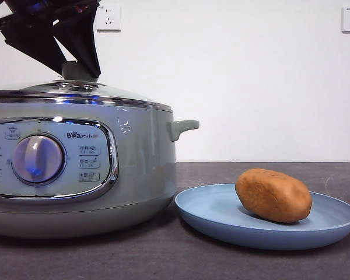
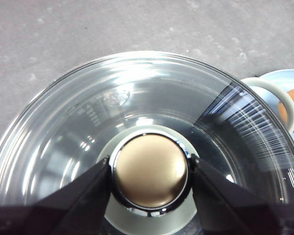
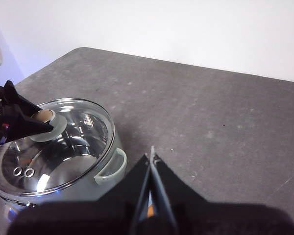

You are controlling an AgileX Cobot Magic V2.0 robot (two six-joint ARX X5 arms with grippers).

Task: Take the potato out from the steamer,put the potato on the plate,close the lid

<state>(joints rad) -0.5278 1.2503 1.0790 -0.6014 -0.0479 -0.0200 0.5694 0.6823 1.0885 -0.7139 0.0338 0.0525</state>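
Front and left wrist views show the potato (image 1: 273,195) lying in the plate (image 1: 221,219), at three o'clock of the steamer (image 1: 137,163). The lid (image 2: 78,132) is seated on the steamer, its knob (image 2: 149,170) clamped by the left end effector (image 2: 149,171). The right end effector (image 3: 151,161) is held aloft, jaws together.

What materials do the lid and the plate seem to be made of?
The lid: clear glass with a shiny steel rim, since it shows reflections and see-through depth. Its knob, between the left gripper jaws, looks like brushed metal. The plate: matte light blue, probably plastic or ceramic.
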